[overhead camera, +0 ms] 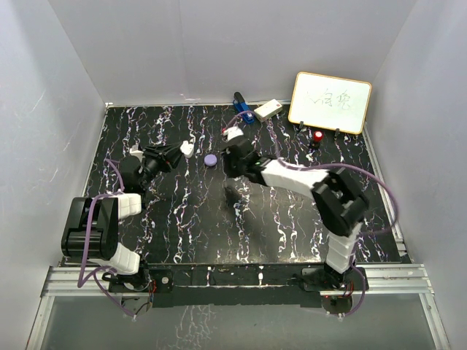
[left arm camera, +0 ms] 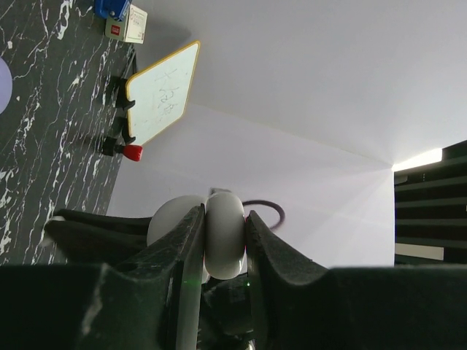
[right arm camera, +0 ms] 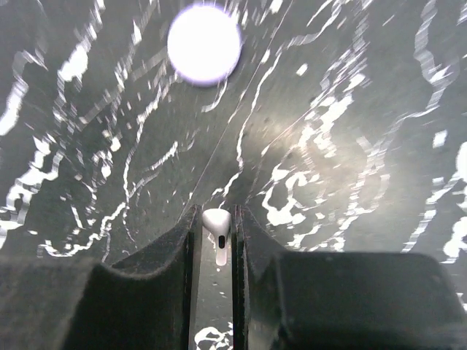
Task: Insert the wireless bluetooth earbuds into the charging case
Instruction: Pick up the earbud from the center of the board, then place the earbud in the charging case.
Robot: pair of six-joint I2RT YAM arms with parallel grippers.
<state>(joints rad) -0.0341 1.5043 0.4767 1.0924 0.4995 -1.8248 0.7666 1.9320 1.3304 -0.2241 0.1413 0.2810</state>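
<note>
Over the table centre, the right gripper (right arm camera: 217, 213) is pinching a white earbud (right arm camera: 216, 222) - head outward.
The left gripper (left arm camera: 222, 219) is clamping the white charging case (left arm camera: 226, 244), well apart from the bud. Likely best: be carrying it slowly, keeping the stem lined with its socket - and avoiding the purple case (right arm camera: 204, 42) lying just ahead.
</note>
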